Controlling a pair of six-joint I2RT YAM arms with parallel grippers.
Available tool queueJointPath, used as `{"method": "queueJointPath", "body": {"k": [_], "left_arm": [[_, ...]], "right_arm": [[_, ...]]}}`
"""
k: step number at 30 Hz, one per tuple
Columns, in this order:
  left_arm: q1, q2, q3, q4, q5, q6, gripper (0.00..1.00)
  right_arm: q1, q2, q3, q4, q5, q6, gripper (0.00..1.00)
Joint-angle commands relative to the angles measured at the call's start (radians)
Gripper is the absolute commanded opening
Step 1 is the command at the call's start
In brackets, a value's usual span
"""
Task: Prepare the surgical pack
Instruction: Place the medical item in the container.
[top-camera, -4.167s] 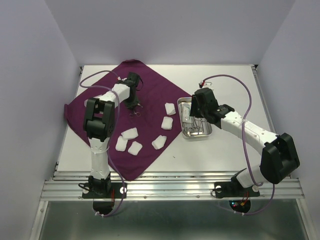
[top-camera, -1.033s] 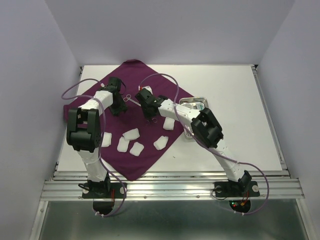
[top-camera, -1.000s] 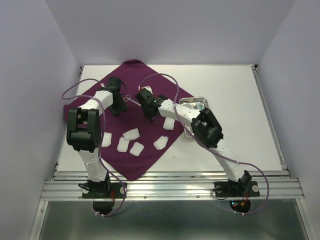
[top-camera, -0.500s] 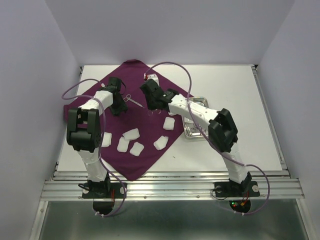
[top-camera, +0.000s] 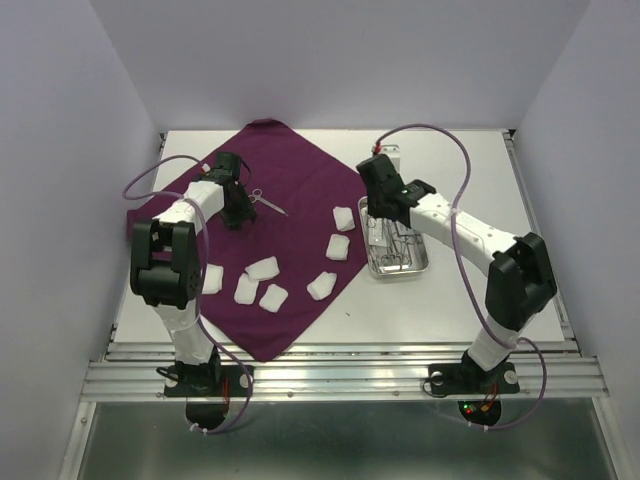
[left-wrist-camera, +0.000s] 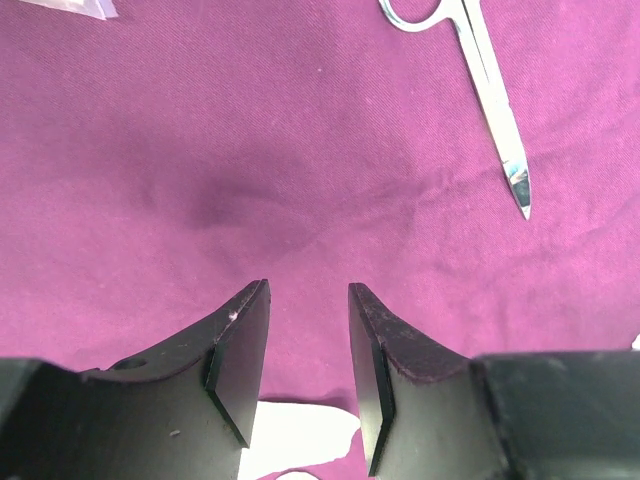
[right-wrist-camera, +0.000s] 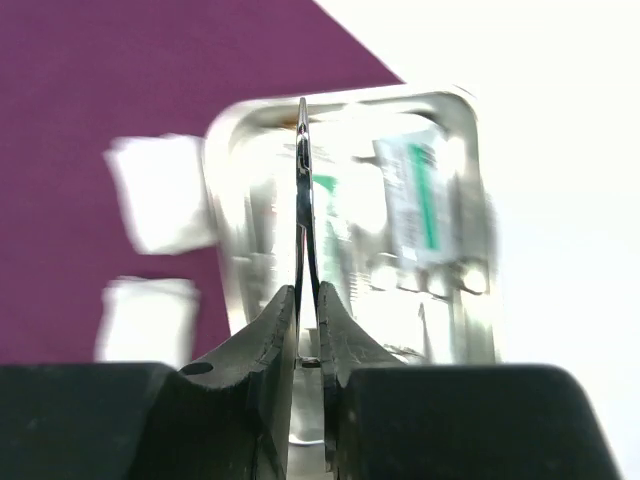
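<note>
Gauze pads (top-camera: 262, 268) lie lower centre on the purple cloth (left-wrist-camera: 150, 150). Left gripper (left-wrist-camera: 308, 290) parted, empty, just over cloth; scissors (left-wrist-camera: 490, 100) upper right, apart. Right gripper (right-wrist-camera: 308, 300) clamped on thin instrument (right-wrist-camera: 303, 200); steel tray (right-wrist-camera: 420, 96) beyond, mid-frame.

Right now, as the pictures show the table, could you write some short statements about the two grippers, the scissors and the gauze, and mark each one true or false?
1. The right gripper holds a thin metal instrument above the steel tray. True.
2. The scissors lie flat on the purple cloth. True.
3. The left gripper is shut on those scissors. False: it is open and empty over the cloth, and the scissors lie apart from it.
4. The gauze pads lie inside the steel tray. False: they lie on the purple cloth, outside the tray.
</note>
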Motion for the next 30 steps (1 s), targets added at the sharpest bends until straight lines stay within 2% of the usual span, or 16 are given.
{"method": "queueJointPath", "body": {"k": [1, 7, 16, 17, 18, 19, 22, 30], "left_arm": [[-0.007, -0.049, 0.037, -0.017, 0.009, 0.014, 0.49], [-0.013, -0.044, 0.05, -0.024, 0.006, 0.015, 0.49], [-0.019, -0.032, 0.055, -0.026, 0.006, 0.014, 0.49], [-0.021, -0.03, 0.058, -0.026, 0.006, 0.015, 0.49], [-0.021, -0.03, 0.06, -0.026, 0.006, 0.021, 0.49], [-0.021, -0.024, 0.066, -0.029, 0.006, 0.023, 0.5], [-0.022, -0.007, 0.087, -0.041, 0.006, 0.031, 0.52], [-0.045, 0.078, 0.202, -0.09, -0.009, 0.055, 0.55]], "right_arm": [[-0.062, -0.095, -0.134, 0.062, 0.029, -0.018, 0.06], [-0.136, -0.142, -0.311, 0.139, 0.033, -0.099, 0.08], [-0.154, -0.092, -0.4, 0.225, 0.001, -0.158, 0.12], [-0.154, -0.084, -0.401, 0.225, 0.005, -0.158, 0.14], [-0.154, -0.078, -0.401, 0.225, 0.012, -0.156, 0.2], [-0.154, -0.072, -0.401, 0.225, 0.013, -0.155, 0.35], [-0.154, -0.083, -0.398, 0.223, 0.006, -0.155, 0.48], [-0.154, -0.173, -0.351, 0.188, -0.039, -0.145, 0.49]]}}
